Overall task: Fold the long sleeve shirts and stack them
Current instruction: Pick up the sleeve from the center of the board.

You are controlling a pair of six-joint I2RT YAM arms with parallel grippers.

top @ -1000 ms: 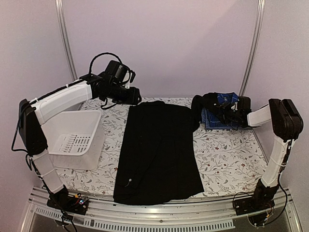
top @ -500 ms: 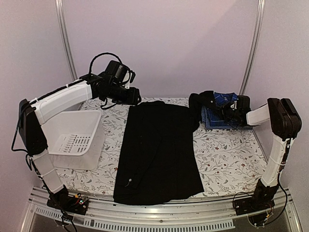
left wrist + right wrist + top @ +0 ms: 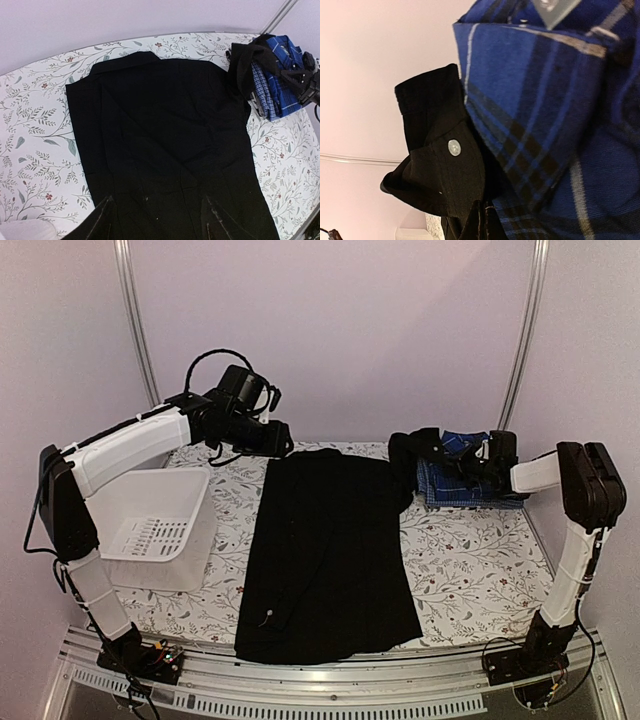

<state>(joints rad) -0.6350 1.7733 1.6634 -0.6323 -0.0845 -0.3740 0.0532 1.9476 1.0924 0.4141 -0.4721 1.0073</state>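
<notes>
At the far right of the table point(image 3: 470, 570), the right gripper point(image 3: 481, 220) sits low over the folded plaid shirt point(image 3: 447, 488), jaws fully closed and pinching black cloth just below the cuff of the black shirt point(image 3: 325, 540). The wrist view shows the cuff's pale button point(image 3: 454, 147) right above the fingertips, with the blue-and-navy plaid filling the right side. The sleeve runs from the black shirt's right shoulder, bunched and lifted, across to the plaid shirt's far-left part. The rest of the black shirt lies flat down the middle of the floral table cover, collar at the far end and hem at the near edge, hanging slightly over the rail. One small pale button is visible near the lower left hem. The left gripper point(image 3: 278, 437) hangs above the far edge, just left of the collar, jaws parted about halfway with nothing between them. Its camera looks down on most of the shirt. The white slotted basket point(image 3: 150, 525) stands on the left side of the table, apart from both shirts.
</notes>
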